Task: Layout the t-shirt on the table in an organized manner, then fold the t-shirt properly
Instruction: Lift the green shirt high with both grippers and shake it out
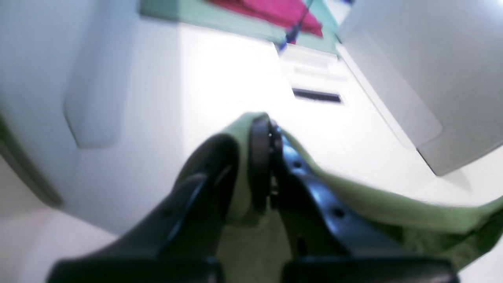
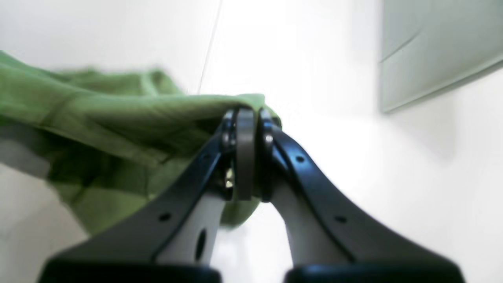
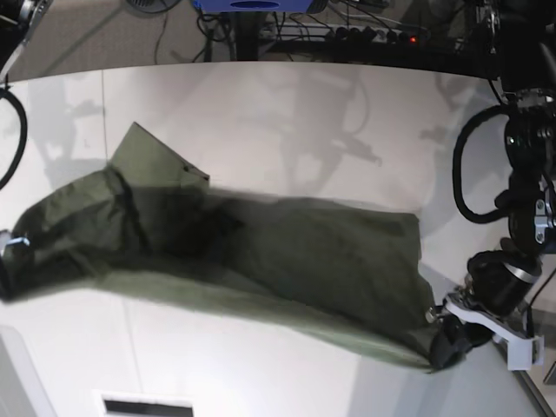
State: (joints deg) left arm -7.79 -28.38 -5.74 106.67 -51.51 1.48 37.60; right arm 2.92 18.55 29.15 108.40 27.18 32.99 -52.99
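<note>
The white table point(image 3: 287, 113) fills the base view, with cables and dark gear on the floor beyond its far edge. Across it stretches the olive t-shirt point(image 3: 261, 252), spanning from one arm to the other. The left claw point(image 1: 251, 165) is clenched on one end of the cloth, the right claw point(image 2: 245, 153) clamped on the opposite end. A grey panel point(image 2: 436, 47) stands nearby.

Black fingers point(image 2: 298, 165) with screw holes, grey-white inner faces, black cables point(image 3: 465, 174)
</note>
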